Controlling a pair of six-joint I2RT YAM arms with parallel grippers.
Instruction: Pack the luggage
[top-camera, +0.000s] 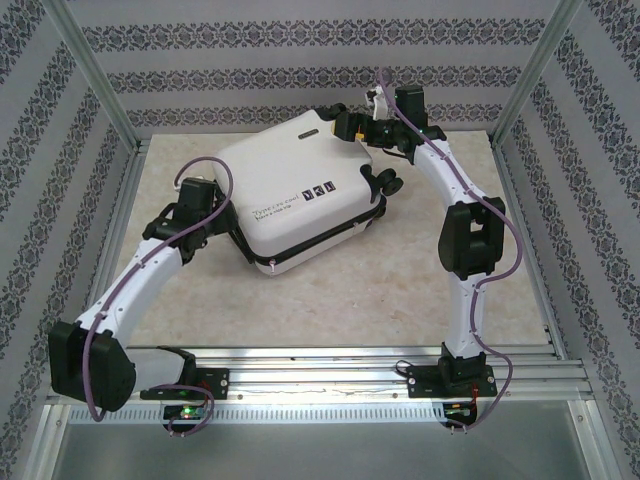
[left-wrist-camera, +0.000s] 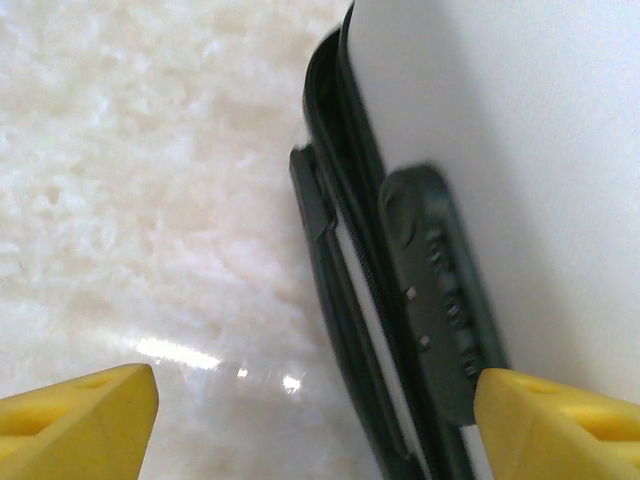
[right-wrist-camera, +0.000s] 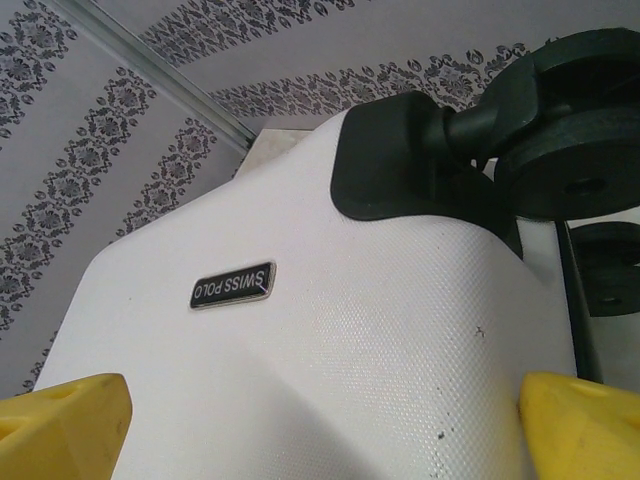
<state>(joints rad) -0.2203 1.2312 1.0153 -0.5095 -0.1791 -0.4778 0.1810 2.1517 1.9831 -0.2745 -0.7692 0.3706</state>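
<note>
On the left, the left gripper (top-camera: 215, 222) sits well above the bench (top-camera: 400, 290), right against the luggage's (top-camera: 300, 190) left side. In its wrist view the two yellow fingers (left-wrist-camera: 75, 425) stand well apart. The left one is over bare bench. The right one is at the luggage's (left-wrist-camera: 520, 150) edge, overlapping the foot of a black lock panel (left-wrist-camera: 440, 290); whether it touches there I cannot tell. The dark zip seam (left-wrist-camera: 345, 250) runs up between the fingers, nearer the right one. Nothing is gripped.

The luggage lies shut and flat in the middle of the bench, turned at an angle, its white shell up and small black print facing the arms. Its near corner points down towards the bases. Its black wheels (top-camera: 385, 180) are along the right-hand edge.

On the right, the right gripper (top-camera: 362, 130) is at the luggage's far right corner, just beside the wheels. In its wrist view the yellow fingers (right-wrist-camera: 65, 425) are spread wide at the bottom corners, with the white shell (right-wrist-camera: 330, 360) spanning the gap between and beyond them. A small black badge (right-wrist-camera: 232, 285) sits on the shell left of centre, and a black wheel (right-wrist-camera: 575, 150) on its mount is at the upper right. The fingers are apart and hold nothing; whether they touch the shell I cannot tell.
</note>
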